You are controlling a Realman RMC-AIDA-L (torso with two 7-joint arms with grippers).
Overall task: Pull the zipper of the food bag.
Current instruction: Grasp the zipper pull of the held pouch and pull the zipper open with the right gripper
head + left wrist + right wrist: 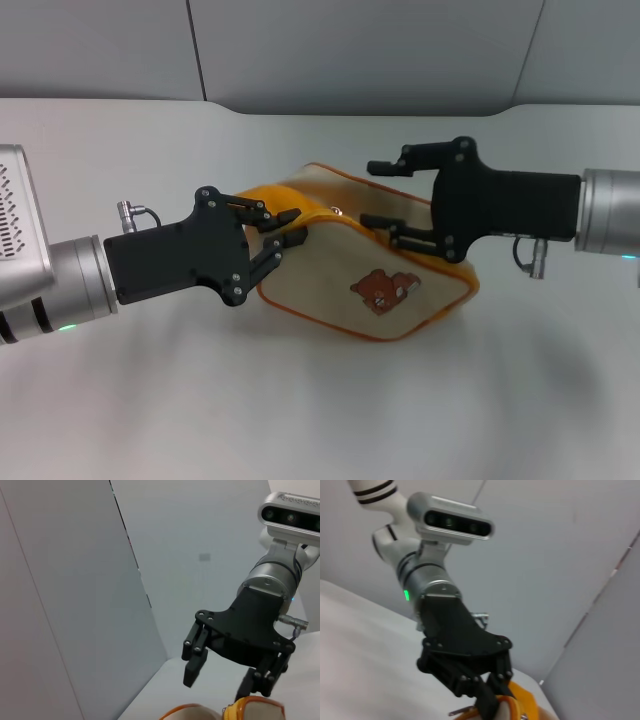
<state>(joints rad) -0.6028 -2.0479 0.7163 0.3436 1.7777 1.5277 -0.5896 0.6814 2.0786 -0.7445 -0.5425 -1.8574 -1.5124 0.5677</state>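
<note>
The beige food bag [340, 275], with orange piping and a brown bear picture [383, 290], lies on the table between my arms. My left gripper [283, 229] is shut on the orange fabric at the bag's left end; the right wrist view shows it [492, 702] pinching that orange edge [522, 707]. A small silver zipper pull [337, 211] sits on the top rim. My right gripper [370, 193] is open just right of the pull, over the bag's top. In the left wrist view it [217, 685] stands spread above the bag's orange rim [250, 710].
The bag lies on a pale grey table [320, 420] that reaches back to a grey panelled wall [360, 50]. Nothing else stands on the table.
</note>
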